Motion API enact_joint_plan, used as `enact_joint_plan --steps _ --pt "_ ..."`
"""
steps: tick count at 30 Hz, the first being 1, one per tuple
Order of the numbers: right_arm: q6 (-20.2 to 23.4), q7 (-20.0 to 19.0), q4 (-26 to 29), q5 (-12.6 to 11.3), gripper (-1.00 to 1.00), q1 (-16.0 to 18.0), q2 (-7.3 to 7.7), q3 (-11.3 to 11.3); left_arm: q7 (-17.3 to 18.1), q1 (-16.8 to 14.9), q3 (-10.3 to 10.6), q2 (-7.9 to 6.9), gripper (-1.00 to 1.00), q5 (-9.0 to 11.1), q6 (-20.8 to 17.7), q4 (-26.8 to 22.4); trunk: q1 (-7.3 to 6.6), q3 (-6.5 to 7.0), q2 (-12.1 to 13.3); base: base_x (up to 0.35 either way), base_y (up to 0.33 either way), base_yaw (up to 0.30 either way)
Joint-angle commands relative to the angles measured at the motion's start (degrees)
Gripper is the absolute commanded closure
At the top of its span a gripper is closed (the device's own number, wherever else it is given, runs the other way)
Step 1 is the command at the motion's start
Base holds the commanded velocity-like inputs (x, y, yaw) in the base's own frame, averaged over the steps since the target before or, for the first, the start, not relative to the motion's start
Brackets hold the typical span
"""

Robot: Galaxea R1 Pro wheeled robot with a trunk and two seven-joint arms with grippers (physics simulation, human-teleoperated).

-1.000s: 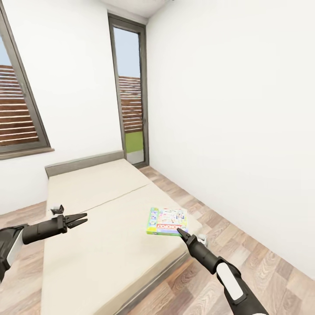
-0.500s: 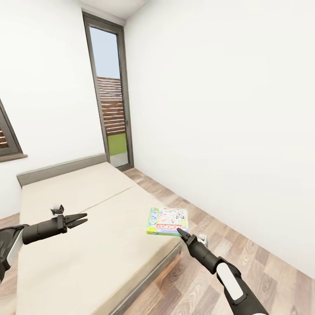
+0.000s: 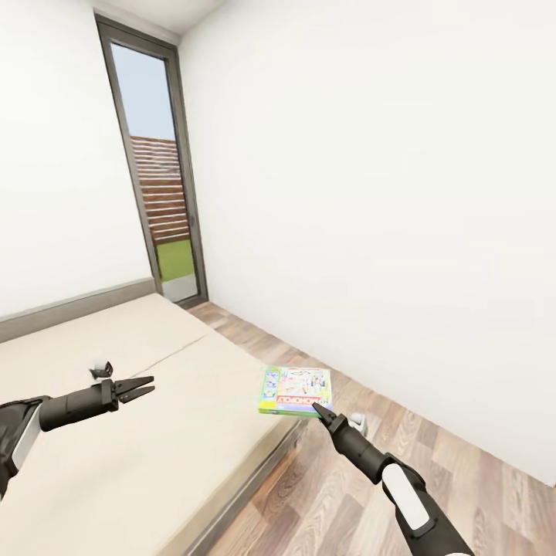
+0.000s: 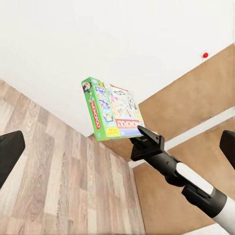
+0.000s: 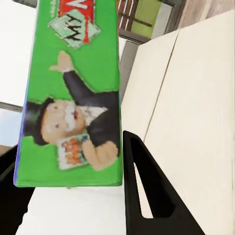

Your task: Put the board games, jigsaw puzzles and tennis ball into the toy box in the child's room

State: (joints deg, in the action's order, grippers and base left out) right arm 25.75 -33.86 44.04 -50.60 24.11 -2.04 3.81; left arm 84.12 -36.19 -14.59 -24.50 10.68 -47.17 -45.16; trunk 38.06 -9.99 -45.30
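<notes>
Board game (image 3: 296, 390): flat green-edged box with a red band, held in the air over the corner of the bed (image 3: 154, 432) | right gripper (image 3: 317, 410): fingers pinching the box's near edge | left gripper (image 3: 142, 386): fingers slightly spread, nothing between them, above the beige mattress | wood floor (image 3: 432, 471) beside the bed

You get bright, even daylight from the tall window (image 3: 158, 193); shadows stay faint, edges lean, and the right wrist close-up blurs.
</notes>
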Motion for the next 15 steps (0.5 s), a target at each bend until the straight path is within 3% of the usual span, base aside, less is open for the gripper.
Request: enact_joint_plan --steps 1,15 --pt "0.5 -0.1 0.0 -0.5 1.00 0.1 -0.07 0.2 0.2 0.0 0.0 -0.03 -1.00 0.1 -0.6 0.0 0.01 -0.05 -0.1 0.000 0.000 -0.262" --pt "0.5 0.0 0.0 -0.5 1.00 0.1 -0.12 0.2 0.2 0.0 0.0 -0.07 -1.00 0.1 -0.6 0.0 0.01 0.43 -0.1 0.000 0.000 -0.262"
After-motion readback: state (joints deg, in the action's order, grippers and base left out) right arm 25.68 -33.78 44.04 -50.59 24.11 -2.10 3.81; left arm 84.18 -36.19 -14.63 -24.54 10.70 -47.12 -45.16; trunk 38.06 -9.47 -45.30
